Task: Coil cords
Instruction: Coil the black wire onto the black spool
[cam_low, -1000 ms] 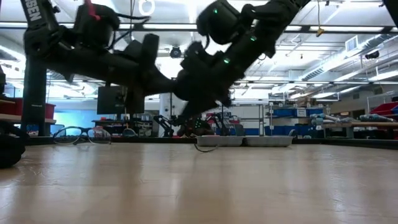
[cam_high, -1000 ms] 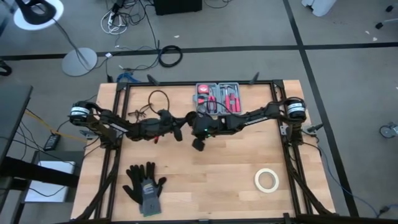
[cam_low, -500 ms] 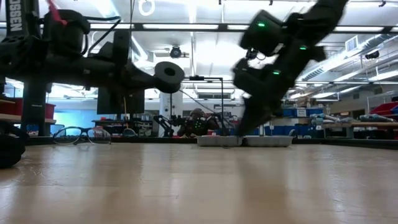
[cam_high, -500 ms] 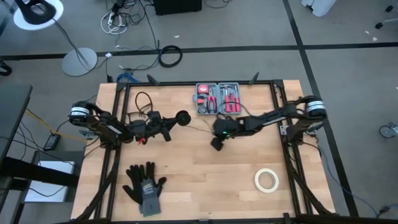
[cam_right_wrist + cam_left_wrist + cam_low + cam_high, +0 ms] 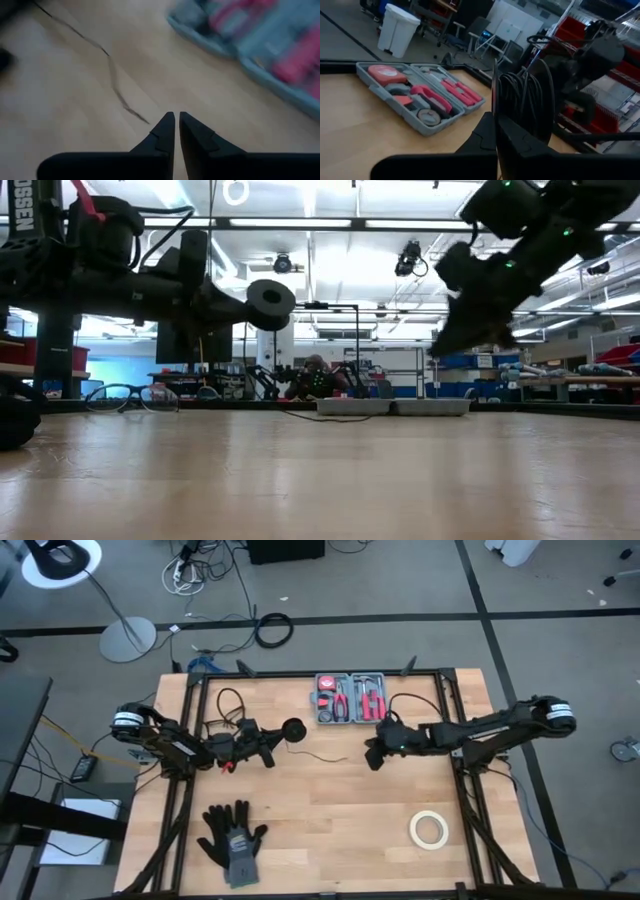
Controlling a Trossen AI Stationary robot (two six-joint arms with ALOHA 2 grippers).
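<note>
- The left gripper (image 5: 272, 743) is held above the table left of centre, and its fingers (image 5: 492, 142) are seen pressed together on the thin rim of the cord's black disc (image 5: 493, 85), which rises edge-on from between the tips.
- Just past those fingertips, the cord's round black disc (image 5: 294, 729) is carried in the air, clear of the wood in the low view (image 5: 270, 304).
- Behind the left gripper, toward the table's back left, the arm's own cable hangs in loose loops (image 5: 232, 700).
- From the disc a thin loose tail (image 5: 320, 755) runs out across the table (image 5: 330, 830) toward the right arm; its long axis lies roughly left to right and it ends a little past the middle.
- The right gripper (image 5: 372, 757) hangs right of centre, its fingers (image 5: 167, 131) closed on nothing, with the tail's free end (image 5: 141, 118) just beyond the tips.
- The right gripper is judged the nearer one to that free end, so the coming move turns on the tail pointing straight at it from the left.
- The tool case (image 5: 352, 698) sits at the back edge, well apart from the tail.
</note>
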